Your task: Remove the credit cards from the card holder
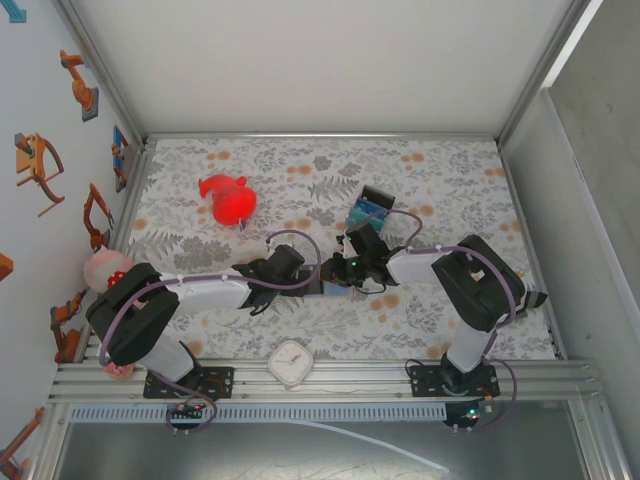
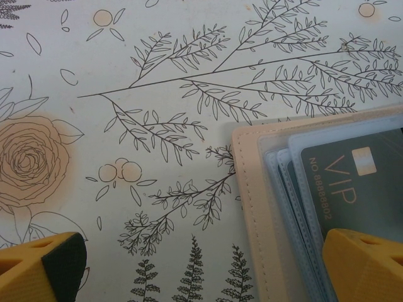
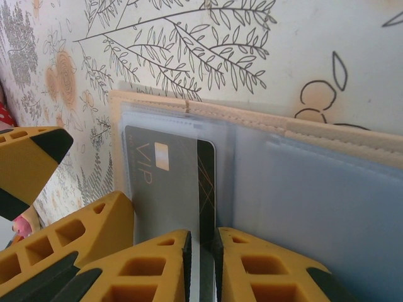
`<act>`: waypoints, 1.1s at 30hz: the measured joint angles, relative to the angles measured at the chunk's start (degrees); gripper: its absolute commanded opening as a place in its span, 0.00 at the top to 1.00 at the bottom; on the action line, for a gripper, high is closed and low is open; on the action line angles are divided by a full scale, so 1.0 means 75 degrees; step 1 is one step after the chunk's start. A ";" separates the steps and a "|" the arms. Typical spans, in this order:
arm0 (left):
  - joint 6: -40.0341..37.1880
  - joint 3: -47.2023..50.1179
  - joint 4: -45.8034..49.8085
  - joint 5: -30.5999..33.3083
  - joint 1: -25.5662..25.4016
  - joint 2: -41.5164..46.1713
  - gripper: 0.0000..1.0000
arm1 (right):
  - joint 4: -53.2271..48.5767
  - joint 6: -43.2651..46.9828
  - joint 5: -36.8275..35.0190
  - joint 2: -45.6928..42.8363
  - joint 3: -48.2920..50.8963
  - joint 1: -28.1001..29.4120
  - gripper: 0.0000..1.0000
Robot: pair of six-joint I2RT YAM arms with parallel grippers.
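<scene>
Floral tablecloth (image 1: 200,320) with tan card holder (image 2: 249,207) lying open mid-table between both arms. Dark VIP card (image 3: 167,189) largely inside its clear sleeve, lower edge not yet pinched by right gripper (image 3: 203,238). Left gripper (image 2: 201,264) spread wide, one finger over the holder. Extraction judged barely begun.

From my station I see the desk (image 1: 450,180) covered in a floral print of grey ferns, with a peach rose (image 2: 31,160) among them. A glossy red toy (image 1: 228,199) sits toward the far left. A blue-and-teal block (image 1: 367,208) with a black edge stands right of centre. A white square clock (image 1: 291,362) lies at the near edge. A pale pink ball (image 1: 103,267) rests at the left edge, and orange stickers (image 1: 40,165) dot the left wall.
</scene>
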State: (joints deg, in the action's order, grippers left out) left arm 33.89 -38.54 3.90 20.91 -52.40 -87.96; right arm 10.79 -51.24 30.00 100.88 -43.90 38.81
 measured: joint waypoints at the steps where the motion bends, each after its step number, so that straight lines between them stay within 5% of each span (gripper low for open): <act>1: 0.0000 0.0000 0.0000 0.0000 0.0000 0.0000 0.03 | 0.0000 0.0000 0.0000 0.0000 0.0003 0.0000 0.82; 8: 0.0000 -0.0006 0.0009 0.0000 -0.0003 0.0000 0.03 | -0.0026 -0.0041 0.0067 0.0023 -0.0067 0.0000 0.76; 33: 0.0000 -0.0105 0.0163 -0.0082 -0.0003 -0.0026 0.03 | -0.0542 -0.0070 -0.0079 0.0061 -0.0321 0.0000 0.80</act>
State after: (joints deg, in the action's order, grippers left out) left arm 33.89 -39.33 5.13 20.29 -52.42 -88.16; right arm 6.72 -51.77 29.41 101.34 -46.30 38.81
